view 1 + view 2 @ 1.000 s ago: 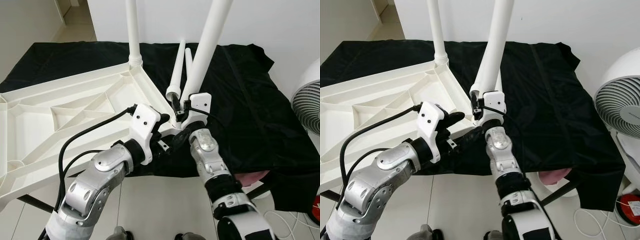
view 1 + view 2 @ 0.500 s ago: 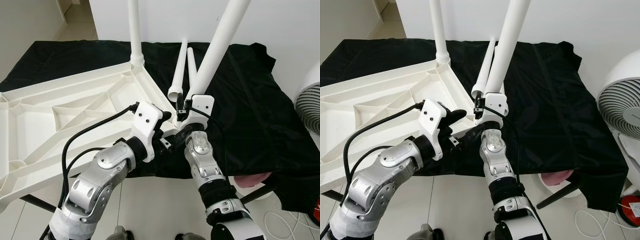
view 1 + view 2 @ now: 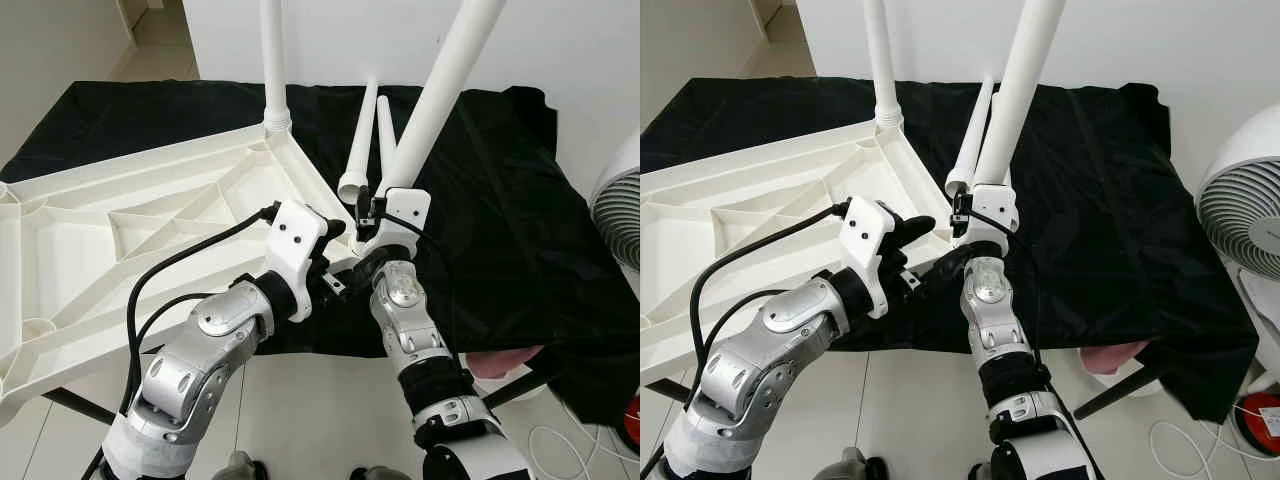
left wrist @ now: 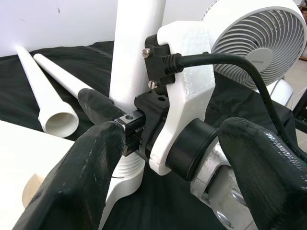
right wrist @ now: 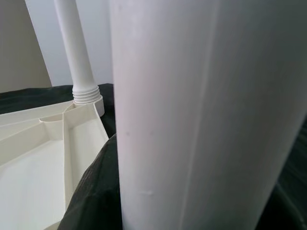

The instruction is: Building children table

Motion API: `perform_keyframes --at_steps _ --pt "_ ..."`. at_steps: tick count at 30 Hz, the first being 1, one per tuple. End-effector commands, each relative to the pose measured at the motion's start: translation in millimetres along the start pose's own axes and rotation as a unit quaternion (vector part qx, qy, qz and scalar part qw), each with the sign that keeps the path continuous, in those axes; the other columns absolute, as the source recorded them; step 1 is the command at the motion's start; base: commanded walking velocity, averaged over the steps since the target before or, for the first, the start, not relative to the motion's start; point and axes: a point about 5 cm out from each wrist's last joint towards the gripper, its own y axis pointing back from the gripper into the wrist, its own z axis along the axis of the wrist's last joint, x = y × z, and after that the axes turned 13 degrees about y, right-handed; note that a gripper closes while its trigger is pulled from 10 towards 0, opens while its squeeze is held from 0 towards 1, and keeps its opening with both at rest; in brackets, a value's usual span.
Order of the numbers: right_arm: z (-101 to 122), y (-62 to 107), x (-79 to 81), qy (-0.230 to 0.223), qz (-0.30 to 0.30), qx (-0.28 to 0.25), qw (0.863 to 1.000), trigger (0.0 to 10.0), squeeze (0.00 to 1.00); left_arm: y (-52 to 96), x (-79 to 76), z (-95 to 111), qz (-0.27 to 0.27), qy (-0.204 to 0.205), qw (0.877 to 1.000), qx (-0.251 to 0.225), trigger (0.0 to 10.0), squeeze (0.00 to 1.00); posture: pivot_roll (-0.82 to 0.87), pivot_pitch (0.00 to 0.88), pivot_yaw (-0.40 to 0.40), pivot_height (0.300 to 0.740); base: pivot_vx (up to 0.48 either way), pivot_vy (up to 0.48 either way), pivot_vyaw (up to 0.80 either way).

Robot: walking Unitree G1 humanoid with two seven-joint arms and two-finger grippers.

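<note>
Left eye view puts us over a counter (image 3: 520, 250) draped in black cloth (image 3: 500, 200), where the upturned white tabletop (image 3: 150, 230) of a children's table lies ribs up across the counter's left half, its near edge hanging past the counter's front edge. One white leg (image 3: 272, 60) stands upright, screwed into the tabletop's far corner. We see our right gripper (image 3: 375, 215) clenched around the base of a second leg (image 3: 440, 90) at the tabletop's near corner, close to the counter's front edge; that leg tilts up and away to the right, not upright like the first. In the left wrist view its threaded end (image 4: 127, 167) sits just at the tabletop's corner, though we cannot tell whether the thread is engaged. Our left gripper (image 3: 325, 255) hovers just beside the right one at the same corner, its two black fingers (image 4: 91, 182) spread apart on either side of the right wrist's white housing and holding nothing. Two spare legs (image 3: 365, 130) lie side by side on the cloth behind the tilted leg, reaching toward the counter's far edge, open ends toward us. A white fan (image 3: 1245, 215) stands on the floor off the counter's right edge. In the right wrist view the gripped leg looms close, with the upright leg and its threaded collar (image 5: 86, 93) behind.
</note>
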Motion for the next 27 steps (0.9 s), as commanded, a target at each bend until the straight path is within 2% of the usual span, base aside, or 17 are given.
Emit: perform_keyframes --at_steps 1,4,5,16,17,18,19,20,21,22,23,27 --pt "-20.3 3.7 -7.0 0.020 0.002 0.048 0.999 10.0 0.00 -2.1 0.9 -0.8 0.004 -0.004 1.000 0.001 10.0 0.00 -0.07 0.077 0.021 0.740 0.000 0.000 0.00" --pt "-19.8 0.2 -8.7 0.019 0.019 0.047 0.999 10.0 0.00 -2.6 0.4 -0.7 0.004 -0.004 1.000 0.001 10.0 0.00 -0.06 0.075 0.021 0.740 0.000 0.000 0.00" --pt "-19.6 -1.3 -10.3 0.018 0.022 0.046 0.999 10.0 1.00 -2.4 0.4 -0.6 0.004 -0.004 1.000 0.000 10.0 0.00 -0.06 0.075 0.021 0.740 0.000 0.000 0.00" --pt "-15.2 -8.3 -16.5 0.017 0.051 0.029 0.998 10.0 1.00 -2.0 0.6 -0.2 0.004 -0.004 1.000 -0.001 10.0 0.00 -0.06 0.073 0.021 0.740 0.000 0.000 0.00" --pt "-12.7 -10.5 -16.6 0.022 0.079 0.018 0.996 10.0 0.00 -2.1 0.1 -0.4 0.004 -0.003 1.000 -0.002 10.0 0.00 -0.06 0.070 0.018 0.740 0.000 0.000 0.00" --pt "-12.7 -10.5 -16.6 0.022 0.079 0.018 0.996 10.0 0.00 -2.1 0.1 -0.4 0.004 -0.003 1.000 -0.002 10.0 0.00 -0.06 0.070 0.018 0.740 0.000 0.000 0.00" --pt "-9.2 -12.5 -16.3 0.018 0.118 0.002 0.993 10.0 0.00 -2.5 -0.2 -0.3 0.004 -0.003 1.000 -0.003 10.0 0.00 -0.06 0.070 0.018 0.740 0.000 0.000 0.00" --pt "-9.2 -12.5 -16.3 0.018 0.118 0.002 0.993 10.0 0.00 -2.5 -0.2 -0.3 0.004 -0.003 1.000 -0.003 10.0 0.00 -0.06 0.070 0.018 0.740 0.000 0.000 0.00" --pt "-6.4 -14.2 -17.9 0.022 0.145 -0.012 0.989 4.7 0.00 -3.0 -0.3 0.0 0.003 -0.002 1.000 -0.004 10.0 0.00 -0.06 0.070 0.018 0.740 0.000 0.000 0.00" --pt "-6.4 -14.2 -17.9 0.022 0.145 -0.012 0.989 4.7 0.00 -3.0 -0.3 0.0 0.003 -0.002 1.000 -0.004 10.0 0.00 -0.06 0.070 0.018 0.740 0.000 0.000 0.00" --pt "-4.9 -15.9 -20.3 0.017 0.164 -0.019 0.986 0.0 0.00 -3.5 -0.7 0.0 0.003 -0.002 1.000 -0.005 10.0 0.00 -0.06 0.063 0.016 0.740 0.000 0.000 0.00" --pt "-0.7 -22.2 -28.8 0.020 0.175 -0.029 0.984 0.0 0.00 -4.4 -1.5 0.2 0.002 -0.001 1.000 -0.006 10.0 0.00 -0.06 0.063 0.016 0.740 0.000 0.000 0.00"
